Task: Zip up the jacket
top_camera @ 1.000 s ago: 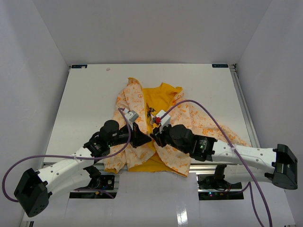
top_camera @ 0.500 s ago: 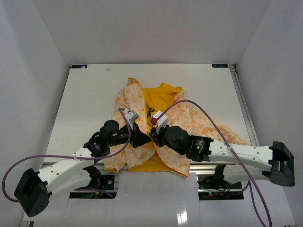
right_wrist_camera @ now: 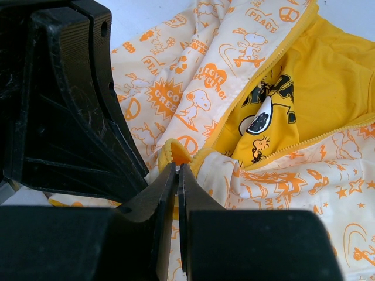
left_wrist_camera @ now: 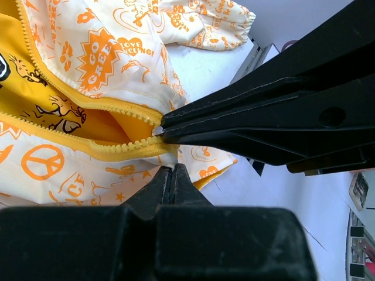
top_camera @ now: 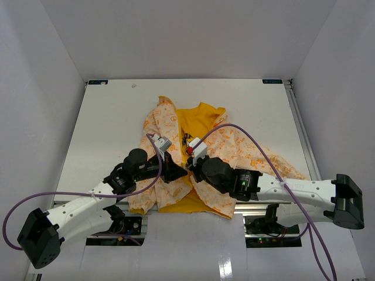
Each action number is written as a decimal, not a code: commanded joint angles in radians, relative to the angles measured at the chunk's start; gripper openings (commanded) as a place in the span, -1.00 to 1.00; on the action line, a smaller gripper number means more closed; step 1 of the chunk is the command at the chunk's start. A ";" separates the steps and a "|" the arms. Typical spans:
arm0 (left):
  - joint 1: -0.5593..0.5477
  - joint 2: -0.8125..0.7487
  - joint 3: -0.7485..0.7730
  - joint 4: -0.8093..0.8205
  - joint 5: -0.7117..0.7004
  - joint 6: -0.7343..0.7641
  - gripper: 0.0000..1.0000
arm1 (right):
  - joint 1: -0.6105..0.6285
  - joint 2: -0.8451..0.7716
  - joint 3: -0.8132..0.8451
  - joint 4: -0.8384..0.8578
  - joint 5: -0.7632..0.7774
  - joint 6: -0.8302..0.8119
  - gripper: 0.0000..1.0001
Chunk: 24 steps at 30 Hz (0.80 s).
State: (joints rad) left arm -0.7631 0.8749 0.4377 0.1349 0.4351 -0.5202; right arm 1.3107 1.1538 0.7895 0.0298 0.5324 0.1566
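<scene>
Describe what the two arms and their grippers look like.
The left arm and right arm have white shells and black joints. A purple cable loops along each. The left gripper and right gripper have black tapered fingers.

The left arm [top_camera: 82, 208] and right arm [top_camera: 304, 190] stretch low and inward, converging between their bases. The left pincer [top_camera: 179, 174] and right pincer [top_camera: 190, 170] are both clamped tight, tips nearly meeting.
</scene>
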 commanded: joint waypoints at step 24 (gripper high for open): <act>-0.005 0.012 -0.008 0.065 0.088 -0.012 -1.00 | -0.012 0.026 0.054 0.247 0.058 -0.086 -0.85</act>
State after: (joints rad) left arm -0.7604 0.8803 0.4377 0.1867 0.4431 -0.5236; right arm 1.3090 1.1753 0.7967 0.0992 0.5504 0.0866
